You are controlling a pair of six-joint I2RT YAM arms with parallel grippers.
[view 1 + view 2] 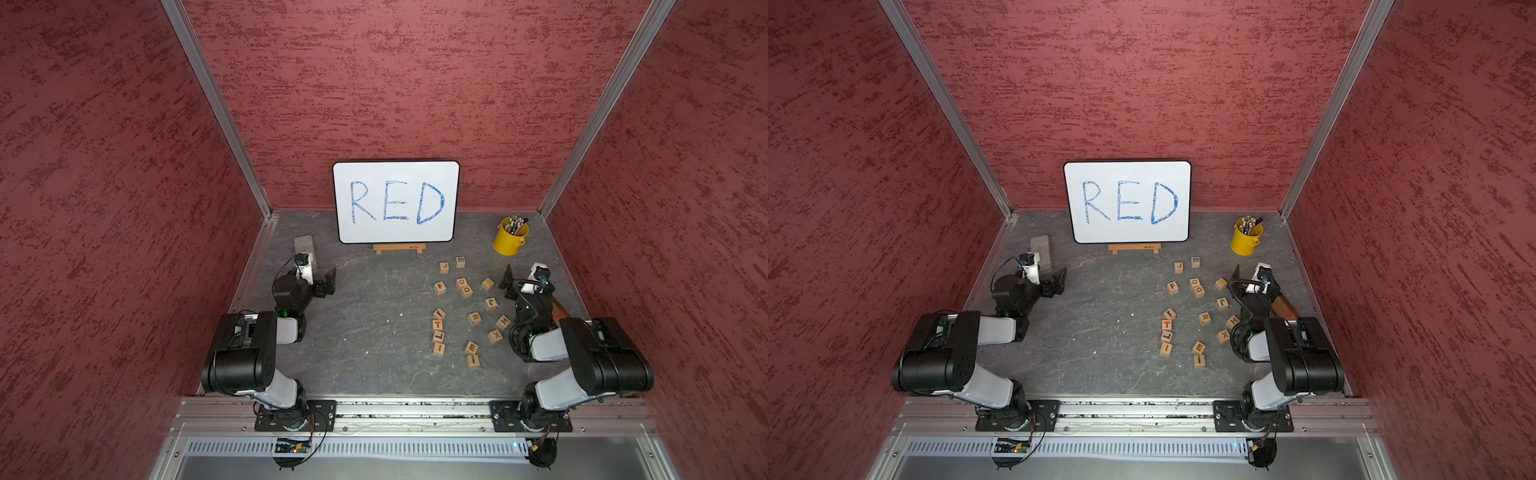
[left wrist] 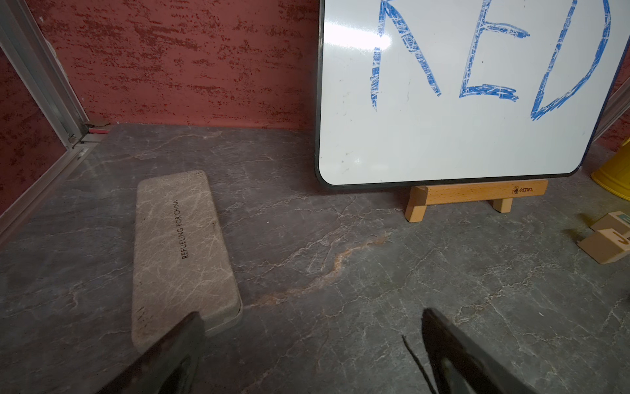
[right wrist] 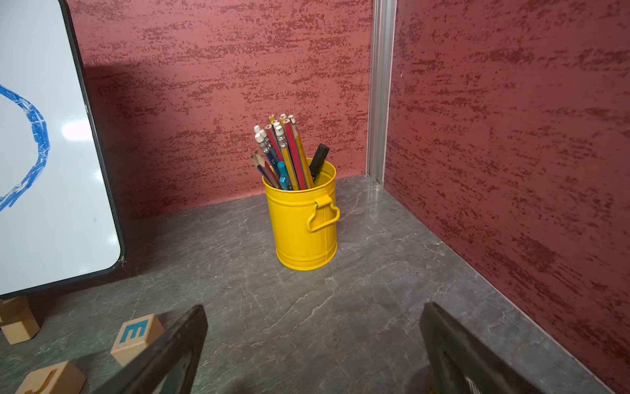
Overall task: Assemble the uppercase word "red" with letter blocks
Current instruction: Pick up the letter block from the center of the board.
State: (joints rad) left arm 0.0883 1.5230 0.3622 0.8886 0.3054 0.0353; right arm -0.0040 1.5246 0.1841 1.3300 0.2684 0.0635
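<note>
Three letter blocks lie among scattered wooden cubes on the right half of the grey table in both top views. They are the R [image 1: 474, 318] [image 1: 1204, 318], an orange E [image 1: 471, 347] [image 1: 1199, 347] nearer the front, and a D [image 1: 466, 291] [image 1: 1199, 290] touching a like cube behind it. My right gripper [image 1: 508, 279] [image 3: 313, 307] hovers open and empty just right of the cluster, facing the back corner. On the far left side my left gripper [image 1: 329, 283] [image 2: 311, 314] is open over bare table, nothing between its fingers.
A whiteboard [image 1: 395, 201] with blue RED leans on a wooden stand [image 1: 399, 248] at the back. A yellow pencil bucket [image 3: 303, 221] stands back right, and a grey flat case [image 2: 180, 252] lies back left. A teal E cube [image 3: 136, 336] and a J cube [image 3: 51, 378] sit by my right gripper's left finger.
</note>
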